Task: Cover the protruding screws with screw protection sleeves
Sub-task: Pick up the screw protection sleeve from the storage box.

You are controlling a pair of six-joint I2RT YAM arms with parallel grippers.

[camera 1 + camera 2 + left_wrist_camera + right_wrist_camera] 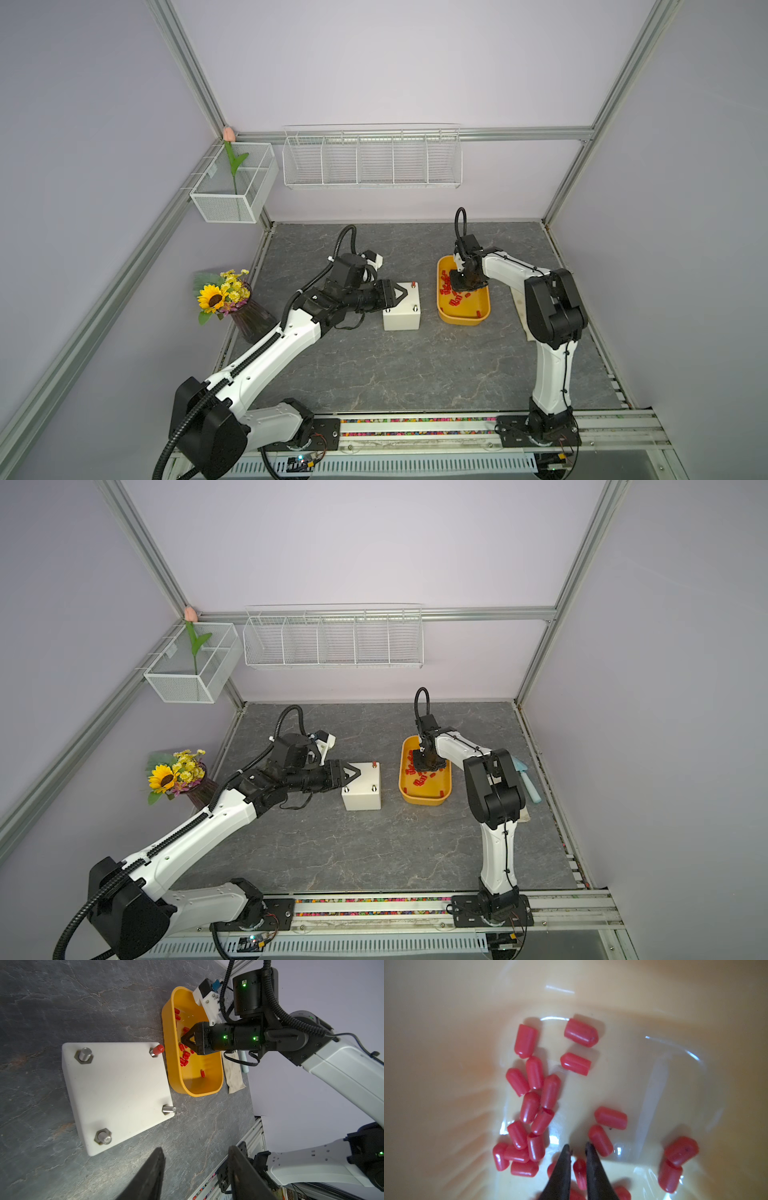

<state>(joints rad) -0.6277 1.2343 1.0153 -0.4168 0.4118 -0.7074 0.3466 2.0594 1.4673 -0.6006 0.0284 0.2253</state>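
Right gripper point(576, 1147) is down in the pile, jaws pulled in narrow with one red sleeve point(580, 1169) sitting between the tips. Looks like a pinch, but the wrist view shows the jaws still slightly open, so it's not actually clamped yet. The rest of the screw protection sleeves point(533, 1105) lie loose around it on the floor of the yellow tray point(199, 1095). The tray sits just right of the white box point(116, 1093), so each refill is a short reach. A fitted sleeve point(159, 1049) already caps the box's far-right corner; three protruding screws point(168, 1109) are bare. Left gripper point(195, 1148) hangs empty, jaws apart, over the box's left edge, clear of it.
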